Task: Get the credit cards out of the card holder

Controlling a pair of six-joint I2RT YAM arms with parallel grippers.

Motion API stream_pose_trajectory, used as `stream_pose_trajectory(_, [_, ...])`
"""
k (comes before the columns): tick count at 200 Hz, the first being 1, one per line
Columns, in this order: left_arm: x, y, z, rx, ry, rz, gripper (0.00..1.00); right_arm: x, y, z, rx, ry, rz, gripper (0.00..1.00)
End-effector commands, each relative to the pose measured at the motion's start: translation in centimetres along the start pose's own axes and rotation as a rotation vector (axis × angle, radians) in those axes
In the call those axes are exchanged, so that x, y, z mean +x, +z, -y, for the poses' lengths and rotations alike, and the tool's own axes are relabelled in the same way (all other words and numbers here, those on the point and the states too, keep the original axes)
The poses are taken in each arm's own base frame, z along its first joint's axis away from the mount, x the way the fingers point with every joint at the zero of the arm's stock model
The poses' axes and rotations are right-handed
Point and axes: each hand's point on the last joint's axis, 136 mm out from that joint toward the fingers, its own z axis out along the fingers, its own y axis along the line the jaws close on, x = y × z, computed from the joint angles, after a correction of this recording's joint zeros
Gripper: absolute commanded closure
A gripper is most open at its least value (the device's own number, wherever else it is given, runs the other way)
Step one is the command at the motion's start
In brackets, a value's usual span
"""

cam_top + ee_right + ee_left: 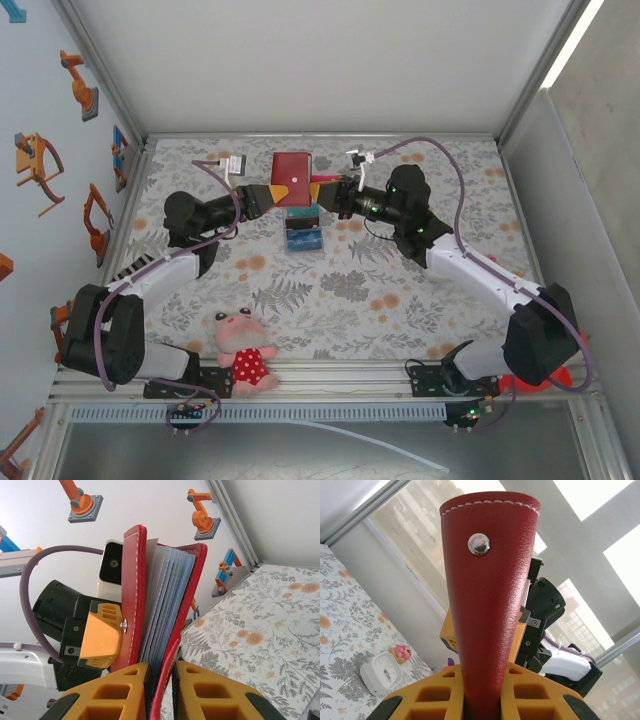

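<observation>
A small red leather folding card holder [293, 178] hangs above the far middle of the floral surface [400, 290]. The left jaws pinch one side and the right jaws are around a cover, not yet gripping it. Blue and teal credit cards [303, 232] lie just nearer. It probably needs spreading open next, then a grip on any card inside.

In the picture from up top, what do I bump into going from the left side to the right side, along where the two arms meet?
Orange robot stickers on the wall → left arm → red card holder → right arm.
</observation>
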Motion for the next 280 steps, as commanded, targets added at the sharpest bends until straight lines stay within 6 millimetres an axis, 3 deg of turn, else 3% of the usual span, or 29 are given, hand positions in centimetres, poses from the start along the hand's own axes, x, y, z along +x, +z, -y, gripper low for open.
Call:
stream_pose_trajectory(1, [0.7,0.8,4.2,0.1,0.132,-0.066,1.0,0.6,0.6,-1.3,-0.069,0.006,-0.042,0.82])
stream_pose_trajectory(67, [0.9,0.9,5.2,0.113,0.157,-0.081,1.0,1.7,-1.6,-0.1,0.077,-0.044,-0.063,0.86])
stream_pose_trajectory(103, [1.4,1.5,5.2,0.112,0.153,-0.104,1.0,1.6,-1.0,-0.9,0.02,-0.019,-0.067,0.85])
stream_pose_trajectory(161, [1.7,1.5,4.4,0.076,0.136,-0.112,0.99,0.7,-1.4,-3.1,-0.08,-0.018,-0.026,0.68])
stream_pose_trajectory(213, [2.0,1.9,4.4,0.046,0.15,-0.131,0.97,0.7,-1.6,-3.2,-0.086,-0.013,-0.016,0.65])
stream_pose_trajectory(237, [2.5,2.4,4.4,0.041,0.142,-0.149,0.95,0.6,-1.0,-3.7,-0.139,0.008,-0.012,0.56])
stream_pose_trajectory(253, [2.8,2.6,4.2,0.035,0.137,-0.155,0.93,0.6,-0.6,-3.8,-0.162,0.022,-0.016,0.58])
stream_pose_trajectory(280, [3.3,2.6,3.5,0.01,0.122,-0.159,0.85,0.7,-0.4,-3.9,-0.172,0.027,-0.022,0.76])
